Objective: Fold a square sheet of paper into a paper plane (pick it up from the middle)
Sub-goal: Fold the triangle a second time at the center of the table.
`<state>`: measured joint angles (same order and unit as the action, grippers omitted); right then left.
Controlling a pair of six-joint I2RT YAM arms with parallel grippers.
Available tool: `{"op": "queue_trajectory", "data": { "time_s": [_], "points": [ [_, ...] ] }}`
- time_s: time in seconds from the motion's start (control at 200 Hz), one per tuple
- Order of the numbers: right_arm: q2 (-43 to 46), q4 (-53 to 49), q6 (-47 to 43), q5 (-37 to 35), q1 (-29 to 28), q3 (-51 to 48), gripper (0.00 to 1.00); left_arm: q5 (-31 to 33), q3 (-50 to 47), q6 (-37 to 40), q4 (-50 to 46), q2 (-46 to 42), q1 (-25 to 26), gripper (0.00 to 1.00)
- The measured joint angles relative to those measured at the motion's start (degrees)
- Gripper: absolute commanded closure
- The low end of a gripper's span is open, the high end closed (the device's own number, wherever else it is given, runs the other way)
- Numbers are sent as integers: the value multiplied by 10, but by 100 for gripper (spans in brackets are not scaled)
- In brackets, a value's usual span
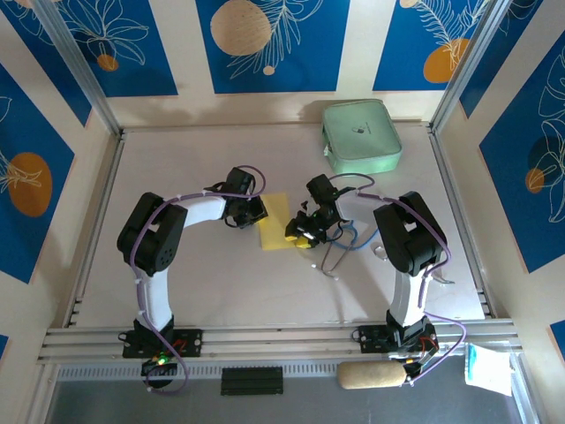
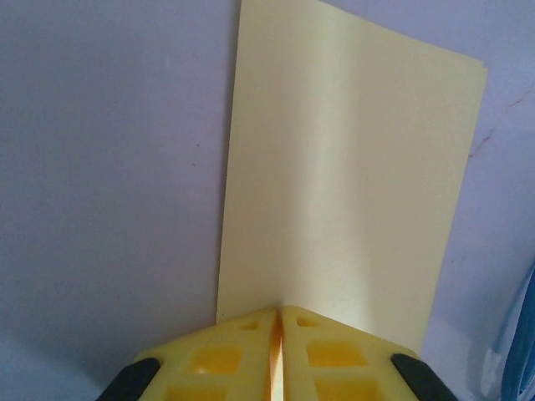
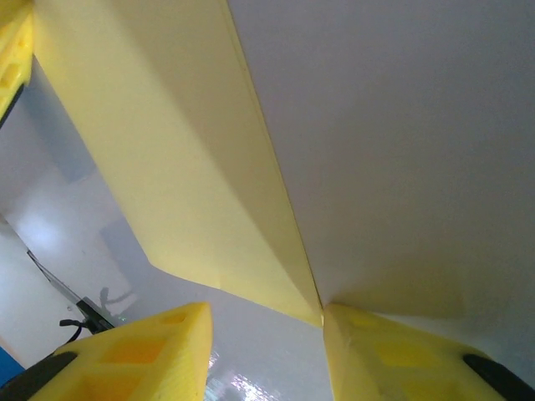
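Thin, floppy sheet of paper: the left gripper pinches its edge. The right gripper stands parted at the opposite edge; best nipped lightly there

Top external view: bright, even overhead light. Shadows on the worktop are soft and short, and straight rails bow slightly towards the frame edges.

Left wrist view: soft focus with a bluish cast. The square sheet of paper is evenly lit.

Right wrist view: a glare patch sits at 8 o'clock. The end effector fingers are blurred.
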<state>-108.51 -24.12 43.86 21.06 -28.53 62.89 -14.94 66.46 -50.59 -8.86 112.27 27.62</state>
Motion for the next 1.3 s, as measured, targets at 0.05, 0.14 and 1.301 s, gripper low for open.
{"op": "queue_trajectory", "data": {
  "time_s": [0.05,0.14,1.301],
  "points": [
    [0,0,0,0,0,0,61,0,0,0,0,0,0,88],
    [-1,-1,0,0,0,0,63,0,0,0,0,0,0,88],
    [30,5,-9,-48,-19,-22,64,-7,0,0,-1,2,-4,88]
  ]
}}
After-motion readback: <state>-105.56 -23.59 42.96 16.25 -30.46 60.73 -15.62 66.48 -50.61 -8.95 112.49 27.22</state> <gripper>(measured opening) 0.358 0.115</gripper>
